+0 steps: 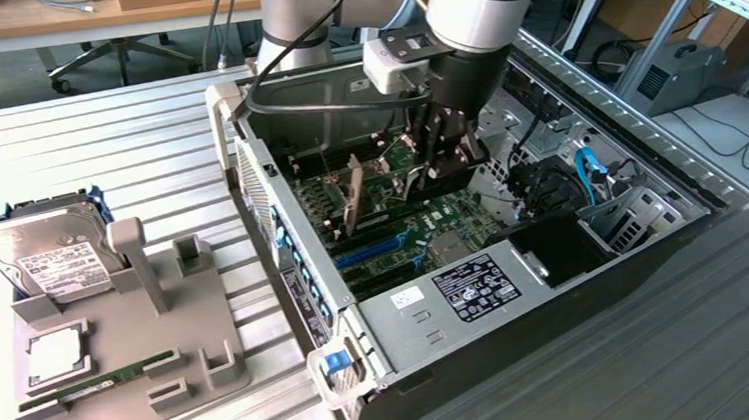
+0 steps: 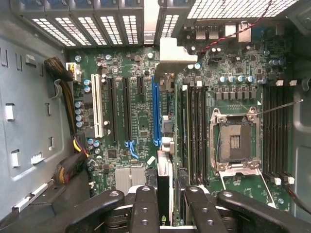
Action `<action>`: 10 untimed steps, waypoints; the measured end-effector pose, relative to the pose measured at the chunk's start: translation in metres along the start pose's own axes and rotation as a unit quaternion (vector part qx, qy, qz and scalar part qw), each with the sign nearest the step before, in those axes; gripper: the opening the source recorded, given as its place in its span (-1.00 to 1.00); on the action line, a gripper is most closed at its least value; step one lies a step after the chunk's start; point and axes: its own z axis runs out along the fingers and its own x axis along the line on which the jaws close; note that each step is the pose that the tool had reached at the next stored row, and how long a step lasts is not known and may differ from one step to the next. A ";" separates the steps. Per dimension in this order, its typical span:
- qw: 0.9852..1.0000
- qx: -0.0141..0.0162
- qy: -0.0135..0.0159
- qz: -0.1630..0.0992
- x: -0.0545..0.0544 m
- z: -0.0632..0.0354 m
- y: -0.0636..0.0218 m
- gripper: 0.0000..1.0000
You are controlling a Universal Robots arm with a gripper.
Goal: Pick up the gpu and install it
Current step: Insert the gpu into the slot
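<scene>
**Gripper holds the gpu on edge above the motherboard slots**

The gripper [image 1: 449,159] is inside the open computer case [image 1: 397,314], low over the motherboard [image 2: 131,121]. In the wrist view its two black fingers [image 2: 145,208] stand on both sides of a thin dark card seen on its edge, and they are closed on it. This card is the gpu [image 2: 164,187]; its silver bracket [image 2: 167,56] shows at the far end, close to the rear wall of the case. The card hangs vertical, with its long edge running along the expansion slots, just beside the blue slot [image 2: 156,111]. I cannot tell if its lower edge already touches a slot or is still above it.

On handling, my judgement is this: the gpu is light and stiff, so it should not bend in the grip, but it is fragile. The small parts on its faces and the contact edge at the bottom should not take pressure. The good place to hold is the upper edge, on the flat board, as the fingers do now. Pushed askew, the card could jam in the slot, so the force should go straight down.

Outside the case, on the grey fixture [image 1: 157,337] at the exterior view's left, the hard drive [image 1: 44,256] and the green memory stick [image 1: 100,380] lie untouched
</scene>
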 end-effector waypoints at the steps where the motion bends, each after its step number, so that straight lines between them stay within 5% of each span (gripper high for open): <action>1: 1.000 0.000 0.000 0.000 0.000 0.0001 0.0003 -0.47; 10: 1.000 0.000 0.000 0.000 0.001 0.0007 0.0026 -0.47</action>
